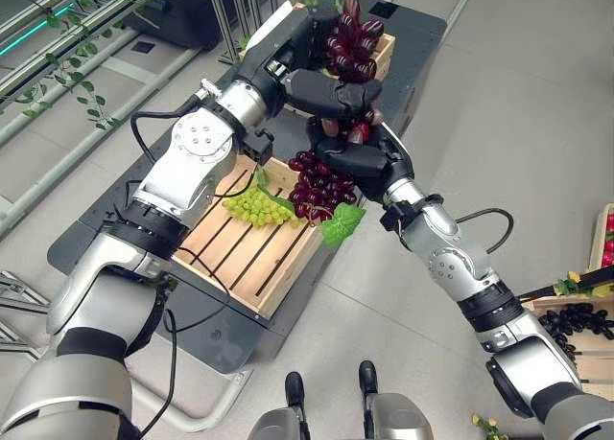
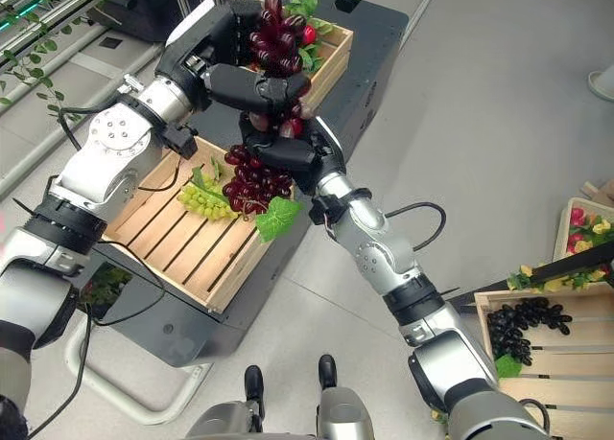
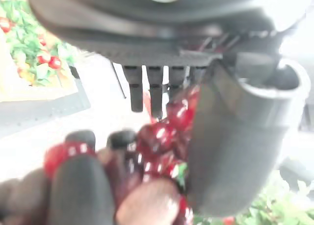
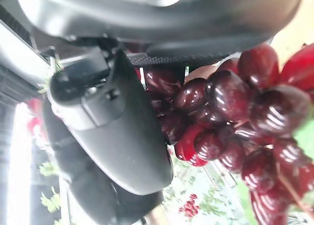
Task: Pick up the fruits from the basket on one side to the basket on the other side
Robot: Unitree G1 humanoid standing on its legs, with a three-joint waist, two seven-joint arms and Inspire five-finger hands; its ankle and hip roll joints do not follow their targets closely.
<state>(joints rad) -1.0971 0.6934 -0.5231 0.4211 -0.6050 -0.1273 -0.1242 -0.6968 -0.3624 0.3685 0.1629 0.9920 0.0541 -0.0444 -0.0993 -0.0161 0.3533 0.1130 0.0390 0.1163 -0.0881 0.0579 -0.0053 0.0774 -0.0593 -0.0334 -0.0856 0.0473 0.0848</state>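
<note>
My left hand (image 1: pixel 326 90) is curled round a bunch of dark red grapes (image 1: pixel 353 37) that sticks up above it, over the gap between two wooden crates. Right below, touching it, my right hand (image 1: pixel 363 157) is shut on red grapes (image 1: pixel 321 186) that hang down with a green leaf (image 1: pixel 342 224) over the near crate (image 1: pixel 240 258). I cannot tell whether both clusters are one bunch. In the left wrist view grapes (image 3: pixel 167 132) sit between my fingers (image 3: pixel 142 87) and thumb. In the right wrist view grapes (image 4: pixel 235 117) press against my thumb (image 4: pixel 108 122).
Green grapes (image 1: pixel 254 207) lie in the near crate. A far crate (image 1: pixel 386 52) holds greens and red fruit. Both stand on a dark platform (image 1: pixel 221 335). At the right stand a crate of black grapes (image 1: pixel 576 320) and one with red and yellow fruit (image 2: pixel 585 224).
</note>
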